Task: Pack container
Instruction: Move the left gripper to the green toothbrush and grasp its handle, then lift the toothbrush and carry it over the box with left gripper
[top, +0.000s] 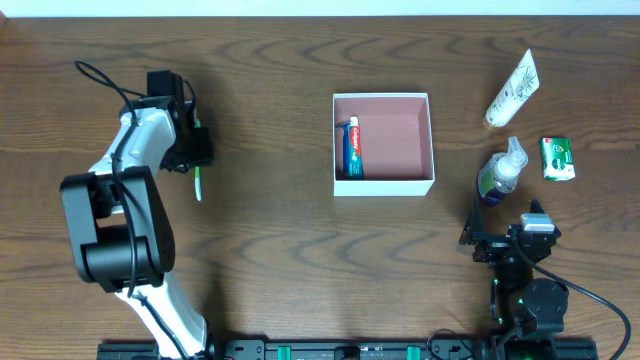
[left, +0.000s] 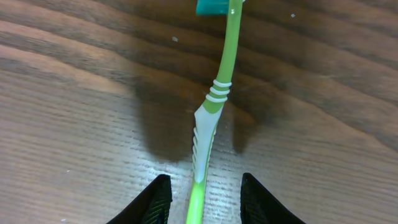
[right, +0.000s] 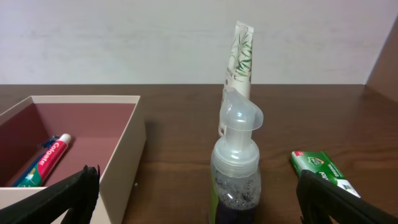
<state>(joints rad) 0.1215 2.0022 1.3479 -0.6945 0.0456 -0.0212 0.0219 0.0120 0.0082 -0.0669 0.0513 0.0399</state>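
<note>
The container (top: 384, 185), a shallow white box with a dusty-pink inside, sits mid-table with a red and blue toothpaste tube (top: 351, 148) along its left wall. A green toothbrush (left: 214, 106) lies flat on the wood at the left. My left gripper (left: 204, 177) is low over it, open, one finger on each side of the handle with a gap on both sides. At the right, my right gripper (right: 199, 174) is wide open and holds nothing. A clear pump bottle with dark liquid (right: 236, 168) stands upright just ahead of it, between the lines of the two fingers.
A white tube with a leaf print (top: 513, 89) lies beyond the pump bottle (top: 502, 170). A green soap box (top: 558, 158) lies to the bottle's right. The container's near wall (right: 127, 155) is left of the bottle, with the toothpaste (right: 46, 158) inside.
</note>
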